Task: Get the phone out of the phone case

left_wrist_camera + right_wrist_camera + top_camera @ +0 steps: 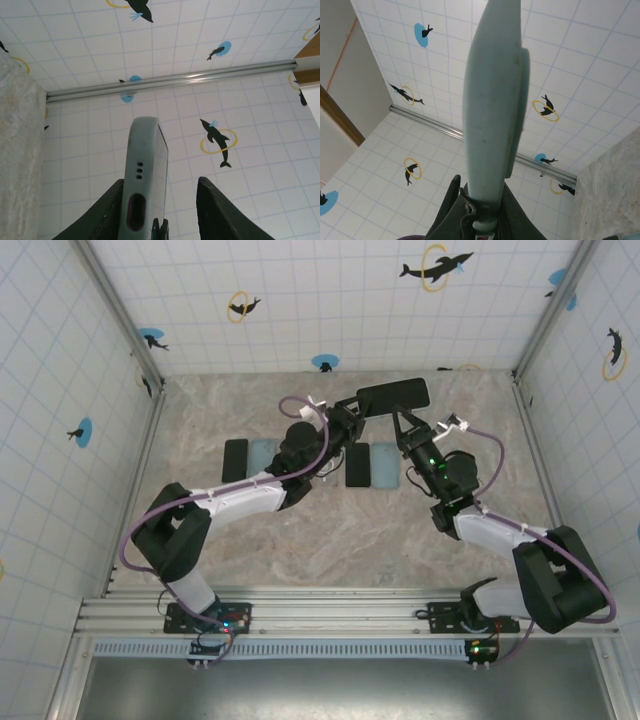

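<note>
Tiled walls stand close all round, but there's room up high. That's where the phone [393, 395] hangs, btw both grippers. Right gripper [480, 200] fingers pinch its end tight. Left gripper [161, 182] fingers are spread: phone sits by one, w/ a gap at the other. The case [492, 100] looks soft and bendy, the phone stiff and slippery — grab the case's edge and peel slow, it could drop to the table [300, 540].
</note>
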Robot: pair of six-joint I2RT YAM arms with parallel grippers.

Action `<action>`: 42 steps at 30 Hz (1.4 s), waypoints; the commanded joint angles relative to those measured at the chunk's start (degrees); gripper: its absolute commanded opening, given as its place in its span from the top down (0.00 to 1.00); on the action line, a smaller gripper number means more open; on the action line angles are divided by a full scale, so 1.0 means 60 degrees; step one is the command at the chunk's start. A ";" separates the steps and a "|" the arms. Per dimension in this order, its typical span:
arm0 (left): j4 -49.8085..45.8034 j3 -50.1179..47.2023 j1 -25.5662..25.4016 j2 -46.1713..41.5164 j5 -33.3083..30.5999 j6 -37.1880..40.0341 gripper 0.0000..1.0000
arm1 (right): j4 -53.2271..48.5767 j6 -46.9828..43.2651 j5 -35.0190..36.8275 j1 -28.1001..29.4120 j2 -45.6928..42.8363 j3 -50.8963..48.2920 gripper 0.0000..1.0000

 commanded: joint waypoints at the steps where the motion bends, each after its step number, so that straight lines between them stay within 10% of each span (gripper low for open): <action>1: 0.0011 -0.0036 -0.0008 -0.0284 0.0090 0.0468 0.49 | 0.0591 -0.0373 -0.0139 -0.0177 -0.0239 0.0361 0.99; 8: -0.2647 0.0532 0.0803 -0.0906 0.1280 0.3158 0.29 | -0.0869 -0.2438 -0.2567 -0.1451 -0.0961 0.0422 0.99; 19: -0.8378 0.3893 0.1884 -0.0369 0.6230 1.0158 0.29 | -0.5821 -0.8204 -0.8587 -0.2666 -0.1122 0.2243 0.98; 33: -1.1602 0.5669 0.2207 0.0511 0.8794 1.3085 0.39 | -0.7219 -1.0576 -1.0689 -0.2375 -0.0878 0.3041 0.99; 42: -1.1858 0.5647 0.2205 0.0410 0.9949 1.3045 0.67 | -0.8426 -1.1294 -1.1680 -0.2252 -0.0343 0.3730 0.99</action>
